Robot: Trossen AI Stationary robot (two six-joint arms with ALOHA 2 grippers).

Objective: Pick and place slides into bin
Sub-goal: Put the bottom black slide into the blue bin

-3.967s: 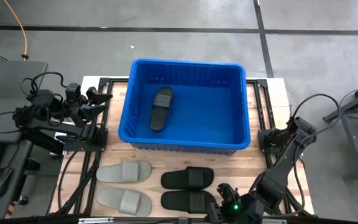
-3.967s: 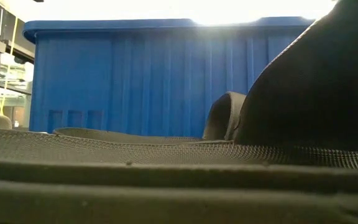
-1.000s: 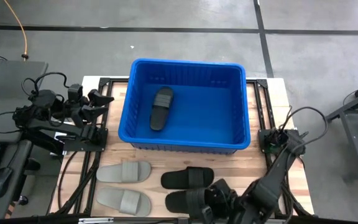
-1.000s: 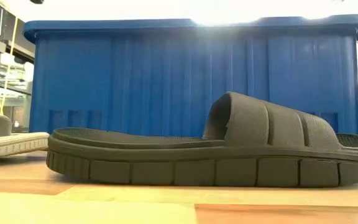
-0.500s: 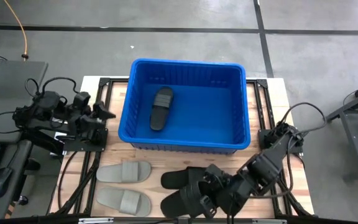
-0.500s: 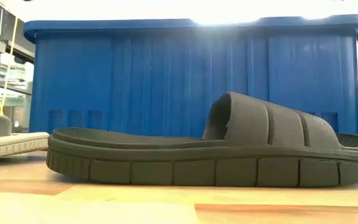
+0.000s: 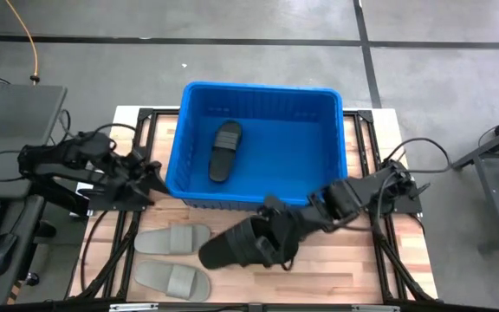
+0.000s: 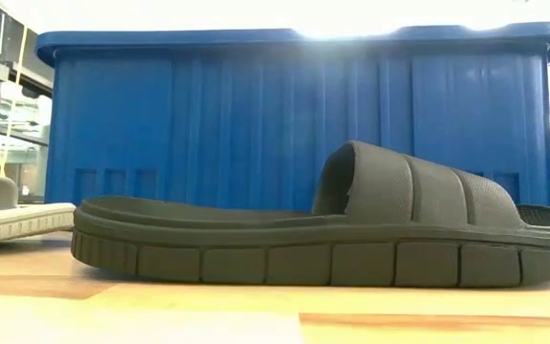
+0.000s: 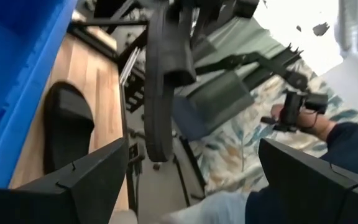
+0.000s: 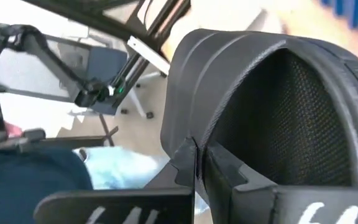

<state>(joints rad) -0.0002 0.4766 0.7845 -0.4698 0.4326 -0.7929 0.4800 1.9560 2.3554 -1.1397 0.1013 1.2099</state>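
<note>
Right gripper (image 7: 271,236) clamped on black slide's (image 7: 236,244) strap, lifted just before the bin (image 7: 258,91). Likely light, springy foam; strap best hold. Left gripper (image 7: 145,173) apart, beside bin.

No text, label, brand, number or sign can be read in any view. Pale marks on the dark finger (image 10: 328,208) at the edge of the right wrist view are cut off and cannot be made out.
</note>
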